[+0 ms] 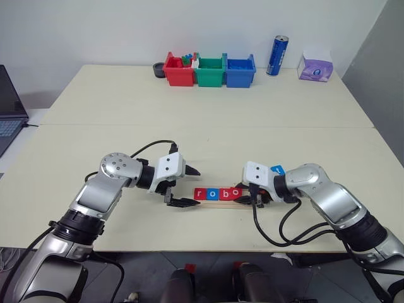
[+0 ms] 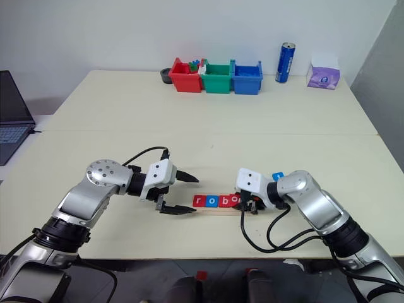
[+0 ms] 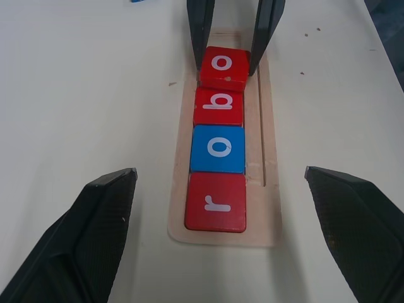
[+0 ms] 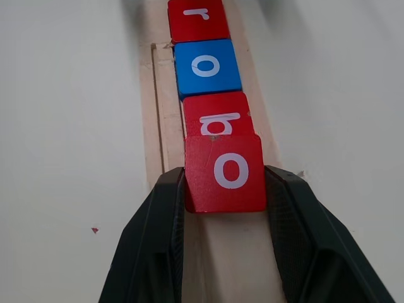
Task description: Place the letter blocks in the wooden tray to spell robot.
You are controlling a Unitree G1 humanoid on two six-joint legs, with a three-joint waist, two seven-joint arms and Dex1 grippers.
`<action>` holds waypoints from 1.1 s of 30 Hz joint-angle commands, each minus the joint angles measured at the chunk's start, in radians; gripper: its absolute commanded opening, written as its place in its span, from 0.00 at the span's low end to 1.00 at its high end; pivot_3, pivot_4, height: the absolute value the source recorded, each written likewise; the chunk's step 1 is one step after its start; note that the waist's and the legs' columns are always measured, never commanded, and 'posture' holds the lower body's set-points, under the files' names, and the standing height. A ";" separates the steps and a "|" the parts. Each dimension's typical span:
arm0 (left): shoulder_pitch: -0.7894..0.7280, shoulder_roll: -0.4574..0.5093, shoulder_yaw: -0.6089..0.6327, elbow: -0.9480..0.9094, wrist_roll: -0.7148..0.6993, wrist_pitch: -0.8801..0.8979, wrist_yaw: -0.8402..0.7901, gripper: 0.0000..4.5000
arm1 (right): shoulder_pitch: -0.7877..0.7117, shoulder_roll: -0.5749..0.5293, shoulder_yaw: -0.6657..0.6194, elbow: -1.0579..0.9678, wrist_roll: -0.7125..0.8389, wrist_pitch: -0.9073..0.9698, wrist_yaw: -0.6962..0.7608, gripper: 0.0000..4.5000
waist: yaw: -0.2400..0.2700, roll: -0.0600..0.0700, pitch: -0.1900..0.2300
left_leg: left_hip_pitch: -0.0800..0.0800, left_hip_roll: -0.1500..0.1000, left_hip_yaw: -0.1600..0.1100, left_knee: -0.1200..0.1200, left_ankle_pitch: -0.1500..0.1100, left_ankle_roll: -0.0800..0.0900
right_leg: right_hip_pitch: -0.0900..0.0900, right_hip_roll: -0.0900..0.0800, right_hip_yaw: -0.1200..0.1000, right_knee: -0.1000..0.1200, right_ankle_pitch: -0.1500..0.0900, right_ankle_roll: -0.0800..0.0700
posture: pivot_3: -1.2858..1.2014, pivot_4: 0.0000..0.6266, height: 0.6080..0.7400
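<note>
Three tiles sit in the tray (image 3: 262, 126); right claw (image 4: 224, 189) grips the second "o" (image 4: 224, 170), left claw (image 3: 221, 189) wide. Next: seat it flat beside "b" (image 3: 218, 106).

Pale bench (image 1: 208, 110), seam running across its middle. Along the far edge: red bin (image 1: 179, 70), green bin (image 1: 209, 71), blue bin (image 1: 240, 71), touching in a row. Small toy pieces (image 1: 187, 60) piled in the red bin. Dark round object (image 1: 159, 69) just beside the red bin. Blue can (image 1: 278, 55) upright, right of the bins. Purple tissue box (image 1: 317, 65) near the far right corner. Laptop (image 1: 9, 110) open, off the bench's left side.
</note>
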 commanded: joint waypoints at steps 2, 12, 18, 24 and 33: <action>0.007 0.014 0.037 -0.046 -0.005 0.000 0.008 1.00 | -0.016 -0.009 -0.013 -0.019 0.003 -0.025 0.039 0.32 | 0.000 0.000 0.000 | 0.000 0.000 0.000 0.000 0.000 0.000 | 0.000 0.000 0.000 0.000 0.000 0.000 | 0.52 0.24 1.00; 0.013 0.010 0.033 -0.052 -0.005 -0.006 0.006 1.00 | -0.013 -0.037 -0.010 -0.004 -0.020 -0.037 0.075 0.32 | 0.000 0.000 0.000 | 0.000 0.000 0.000 0.000 0.000 0.000 | 0.000 0.000 0.000 0.000 0.000 0.000 | 0.52 0.24 1.00; 0.013 0.006 0.030 -0.042 -0.002 -0.016 0.004 1.00 | -0.025 -0.026 0.000 0.025 -0.040 -0.051 0.081 0.32 | 0.000 0.000 0.000 | 0.000 0.000 0.000 0.000 0.000 0.000 | 0.000 0.000 0.000 0.000 0.000 0.000 | 0.52 0.24 1.00; 0.015 0.006 0.029 -0.041 -0.001 -0.020 0.005 1.00 | -0.042 -0.003 0.011 0.065 -0.057 -0.063 0.086 0.32 | 0.000 0.000 0.000 | 0.000 0.000 0.000 0.000 0.000 0.000 | 0.000 0.000 0.000 0.000 0.000 0.000 | 0.52 0.24 1.00; 0.024 0.005 0.030 -0.055 -0.002 -0.016 0.012 1.00 | -0.067 0.018 0.022 0.098 -0.073 -0.073 0.106 0.32 | 0.000 0.000 0.000 | 0.000 0.000 0.000 0.000 0.000 0.000 | 0.000 0.000 0.000 0.000 0.000 0.000 | 0.52 0.24 1.00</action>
